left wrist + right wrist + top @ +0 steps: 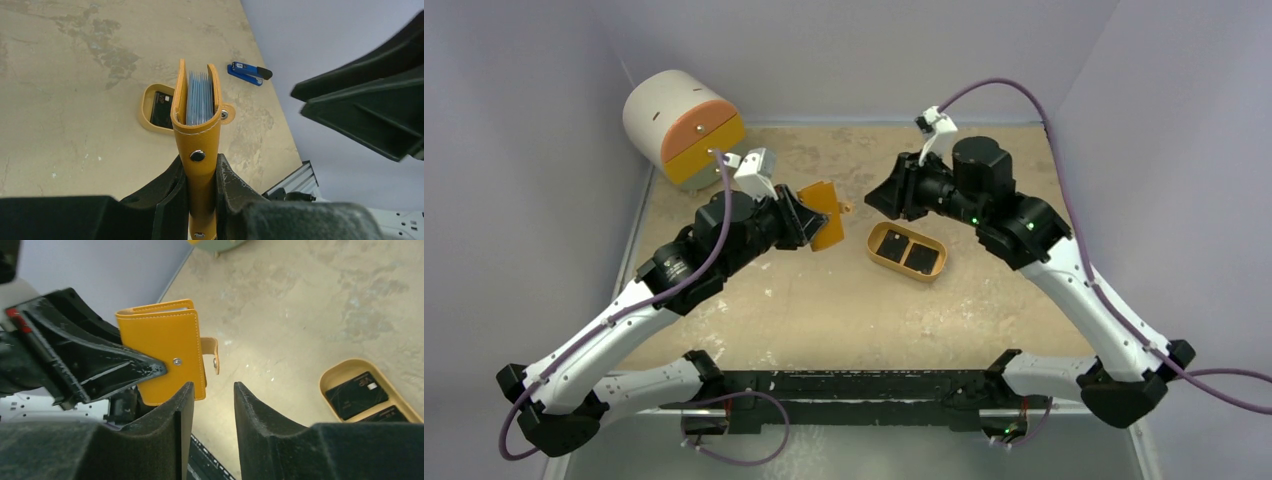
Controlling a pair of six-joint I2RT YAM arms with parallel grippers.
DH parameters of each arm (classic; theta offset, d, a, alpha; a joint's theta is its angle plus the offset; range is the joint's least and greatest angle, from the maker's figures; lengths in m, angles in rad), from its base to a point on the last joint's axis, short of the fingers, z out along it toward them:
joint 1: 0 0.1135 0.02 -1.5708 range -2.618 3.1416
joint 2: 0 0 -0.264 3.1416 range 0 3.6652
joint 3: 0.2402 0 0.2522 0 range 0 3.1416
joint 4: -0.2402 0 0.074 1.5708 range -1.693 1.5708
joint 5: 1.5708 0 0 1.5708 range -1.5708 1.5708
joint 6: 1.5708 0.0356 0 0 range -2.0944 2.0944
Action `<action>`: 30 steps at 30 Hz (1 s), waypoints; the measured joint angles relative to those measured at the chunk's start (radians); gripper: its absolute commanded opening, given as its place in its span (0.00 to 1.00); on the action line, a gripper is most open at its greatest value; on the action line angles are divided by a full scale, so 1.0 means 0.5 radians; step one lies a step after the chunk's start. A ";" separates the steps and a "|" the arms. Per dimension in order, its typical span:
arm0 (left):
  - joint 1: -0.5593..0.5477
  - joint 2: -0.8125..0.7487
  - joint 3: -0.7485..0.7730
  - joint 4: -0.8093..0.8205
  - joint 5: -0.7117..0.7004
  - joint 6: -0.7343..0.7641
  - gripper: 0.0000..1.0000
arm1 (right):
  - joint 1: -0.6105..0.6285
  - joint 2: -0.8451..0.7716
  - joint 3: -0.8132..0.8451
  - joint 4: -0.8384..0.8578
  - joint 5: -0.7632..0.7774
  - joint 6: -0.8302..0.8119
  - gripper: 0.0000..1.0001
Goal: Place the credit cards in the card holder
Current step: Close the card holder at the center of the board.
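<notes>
The surface (824, 310) is a sandy tan board, mottled with darker stains. Near its middle lies one oval tray (872, 247) of matte tan plastic with a raised rim. Two credit cards (890, 243) lie flat in it side by side, thin black rectangles with small pale markings.

Just beyond and to the left of the tray, the left fingers (172, 195) are clamped on one end of the card holder (200, 140) and hold it up off the surface. It is a small folded wallet of smooth orange-tan leather-like material with pale stitching along its edges. Its free end gapes, showing a pack of thin blue-grey pleated pockets between the two covers. A metal snap stud sits on the outer cover, and a short rounded tab with its own snap sticks out from one side.

The right fingers (170, 425) face it from the other side. They are black, rough-textured and wedge-shaped, spread apart with nothing between them. The wrist view shows one tip overlapping a corner of the card holder; the overhead view shows a gap.

Farther off lies one blue-and-black stapler (248, 73). At the far left corner sits one pale cylindrical box (664, 105) on its side, its round face holding an orange drawer over a yellow one.
</notes>
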 measured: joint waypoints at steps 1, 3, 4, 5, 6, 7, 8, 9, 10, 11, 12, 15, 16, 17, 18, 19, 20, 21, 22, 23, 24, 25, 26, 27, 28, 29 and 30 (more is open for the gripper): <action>0.000 0.000 0.000 0.001 0.012 0.012 0.00 | 0.000 0.042 -0.007 -0.005 -0.024 0.001 0.36; 0.000 0.000 0.000 0.001 0.039 0.046 0.00 | 0.000 0.085 -0.024 -0.005 -0.085 0.008 0.36; 0.000 0.000 0.000 0.002 0.050 0.061 0.00 | 0.000 0.098 -0.030 -0.005 -0.124 0.011 0.35; 0.000 0.000 0.000 0.002 0.063 0.081 0.00 | 0.000 0.105 -0.031 -0.004 -0.159 0.015 0.35; 0.000 0.000 0.000 0.002 0.076 0.100 0.00 | 0.000 0.108 -0.031 0.000 -0.177 0.017 0.34; 0.000 -0.001 0.000 0.003 0.091 0.115 0.00 | 0.000 0.108 -0.031 0.002 -0.206 0.018 0.33; 0.000 -0.002 0.000 0.004 0.101 0.131 0.00 | 0.000 0.108 -0.031 0.004 -0.222 0.019 0.32; 0.000 -0.005 0.000 0.004 0.116 0.151 0.00 | 0.000 0.108 -0.031 0.008 -0.239 0.020 0.32; 0.000 -0.010 0.000 0.005 0.131 0.164 0.00 | 0.000 0.109 -0.031 0.011 -0.258 0.021 0.31; 0.000 -0.016 0.000 0.008 0.143 0.178 0.00 | 0.000 0.113 -0.031 0.012 -0.269 0.023 0.31; 0.000 -0.023 0.000 0.010 0.155 0.195 0.00 | 0.000 0.120 -0.031 0.014 -0.273 0.023 0.31; 0.000 -0.047 0.000 0.016 0.175 0.211 0.00 | 0.000 0.153 -0.031 0.014 -0.279 0.022 0.31; 0.000 -0.053 0.000 0.024 0.185 0.213 0.00 | 0.000 0.166 -0.030 0.014 -0.278 0.022 0.32; 0.000 -0.060 0.000 0.033 0.193 0.214 0.00 | 0.000 0.185 -0.030 0.012 -0.278 0.022 0.32; 0.000 -0.065 0.000 0.041 0.200 0.216 0.00 | 0.000 0.198 -0.030 0.009 -0.278 0.022 0.32; 0.000 -0.068 0.000 0.047 0.206 0.217 0.00 | 0.000 0.209 -0.030 0.005 -0.277 0.022 0.32; 0.000 -0.069 0.000 0.051 0.211 0.217 0.00 | 0.000 0.217 -0.030 0.005 -0.276 0.022 0.31; 0.000 -0.069 0.000 0.056 0.217 0.217 0.00 | 0.000 0.222 -0.030 0.004 -0.276 0.022 0.30; 0.000 -0.069 0.000 0.056 0.223 0.218 0.00 | 0.000 0.224 -0.030 0.005 -0.276 0.022 0.29; 0.000 -0.069 0.000 0.056 0.231 0.218 0.00 | 0.000 0.225 -0.030 0.005 -0.276 0.023 0.27; 0.000 -0.069 0.000 0.056 0.237 0.217 0.00 | 0.000 0.225 -0.030 0.005 -0.277 0.024 0.26; 0.000 -0.070 0.000 0.056 0.240 0.218 0.00 | 0.000 0.224 -0.030 0.008 -0.277 0.024 0.24; 0.000 -0.070 0.000 0.056 0.245 0.218 0.00 | 0.000 0.224 -0.030 0.011 -0.278 0.025 0.24; 0.000 -0.070 0.000 0.056 0.247 0.218 0.00 | 0.000 0.224 -0.030 0.015 -0.278 0.028 0.23; 0.000 -0.070 0.000 0.056 0.248 0.218 0.00 | 0.000 0.224 -0.030 0.018 -0.278 0.031 0.23; 0.000 -0.071 0.000 0.056 0.248 0.217 0.00 | 0.000 0.224 -0.030 0.019 -0.280 0.033 0.23; 0.000 -0.072 0.000 0.056 0.248 0.218 0.00 | 0.000 0.223 -0.030 0.023 -0.284 0.036 0.24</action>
